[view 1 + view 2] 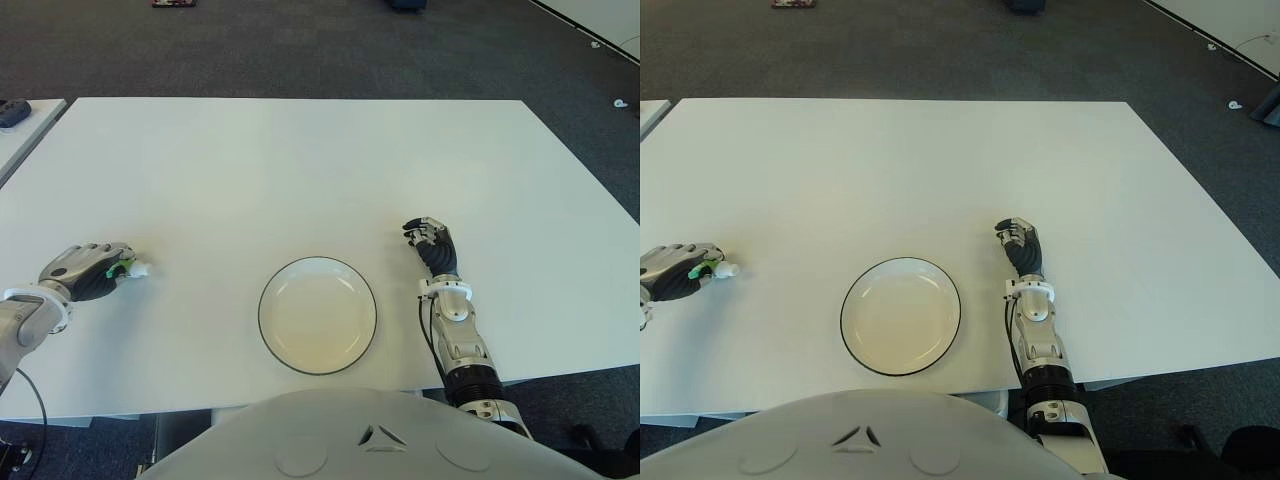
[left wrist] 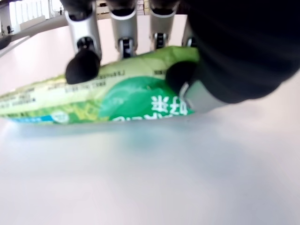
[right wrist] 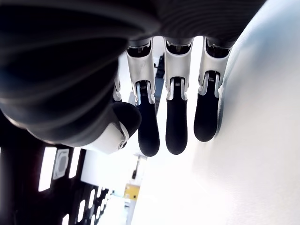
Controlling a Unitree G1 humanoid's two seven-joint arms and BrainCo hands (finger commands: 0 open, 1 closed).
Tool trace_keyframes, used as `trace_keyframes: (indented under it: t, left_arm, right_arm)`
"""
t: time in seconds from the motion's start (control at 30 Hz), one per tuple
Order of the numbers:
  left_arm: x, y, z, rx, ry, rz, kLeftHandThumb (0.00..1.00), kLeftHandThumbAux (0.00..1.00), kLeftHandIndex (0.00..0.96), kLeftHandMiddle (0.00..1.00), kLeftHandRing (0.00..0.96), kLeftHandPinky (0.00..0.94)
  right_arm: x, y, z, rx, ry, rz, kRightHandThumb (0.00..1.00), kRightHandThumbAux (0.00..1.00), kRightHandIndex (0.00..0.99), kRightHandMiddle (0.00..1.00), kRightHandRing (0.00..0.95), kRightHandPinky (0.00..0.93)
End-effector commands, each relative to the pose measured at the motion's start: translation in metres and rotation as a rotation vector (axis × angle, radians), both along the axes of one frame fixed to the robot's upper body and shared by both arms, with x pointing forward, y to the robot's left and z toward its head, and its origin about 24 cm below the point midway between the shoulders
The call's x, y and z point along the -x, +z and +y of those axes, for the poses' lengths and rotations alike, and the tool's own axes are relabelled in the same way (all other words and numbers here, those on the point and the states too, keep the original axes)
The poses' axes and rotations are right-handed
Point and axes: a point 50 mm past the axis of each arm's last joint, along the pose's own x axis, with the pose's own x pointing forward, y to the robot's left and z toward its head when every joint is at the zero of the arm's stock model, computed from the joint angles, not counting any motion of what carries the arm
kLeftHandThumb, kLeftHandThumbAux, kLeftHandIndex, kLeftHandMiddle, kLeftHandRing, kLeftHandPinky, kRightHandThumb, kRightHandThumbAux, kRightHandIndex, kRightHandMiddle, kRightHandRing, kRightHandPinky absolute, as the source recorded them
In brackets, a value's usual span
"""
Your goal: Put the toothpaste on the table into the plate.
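Note:
The toothpaste [image 2: 117,101] is a green tube with a white cap [image 1: 141,268], lying near the left edge of the white table [image 1: 300,170]. My left hand [image 1: 95,270] covers it. In the left wrist view the fingers [image 2: 83,65] curl over the tube's far side and the thumb [image 2: 180,77] presses its near side. The tube looks to be touching the table. The white plate [image 1: 318,315] with a dark rim stands empty at the front middle, well to the right of the tube. My right hand [image 1: 432,240] shows just right of the plate, fingers [image 3: 176,126] relaxed and holding nothing.
A second table [image 1: 25,130] with a dark object [image 1: 12,112] on it stands at the far left. Dark carpet [image 1: 350,45] surrounds the table. My torso [image 1: 370,440] fills the bottom edge.

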Motion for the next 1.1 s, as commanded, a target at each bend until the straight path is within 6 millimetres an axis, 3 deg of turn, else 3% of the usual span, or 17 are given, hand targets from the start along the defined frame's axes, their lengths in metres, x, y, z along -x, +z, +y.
trace_keyframes:
  t: [0.03,0.63,0.83,1.1]
  left_arm:
    - [0.013,-0.016,-0.006,0.026,0.012,0.097,0.716,0.704,0.443,0.806,0.796,0.802]
    - [-0.005,-0.006,-0.011,0.178,0.146,-0.058,0.718,0.707,0.443,0.813,0.81,0.791]
    - [-0.016,0.007,-0.014,0.259,0.19,-0.148,0.718,0.708,0.443,0.815,0.812,0.793]
    - [-0.028,0.039,-0.029,0.357,0.193,-0.268,0.715,0.709,0.443,0.823,0.817,0.796]
  right_arm:
    - [0.0,-0.001,0.0,-0.012,-0.005,0.001,0.708,0.728,0.421,0.442,0.43,0.445]
    - [0.001,-0.001,0.0,-0.005,-0.002,0.009,0.707,0.729,0.42,0.436,0.424,0.442]
    - [0.001,-0.001,0.0,-0.006,-0.003,0.007,0.706,0.729,0.419,0.432,0.422,0.439]
    - [0.002,-0.001,0.001,-0.003,-0.004,0.002,0.707,0.729,0.419,0.432,0.421,0.441]
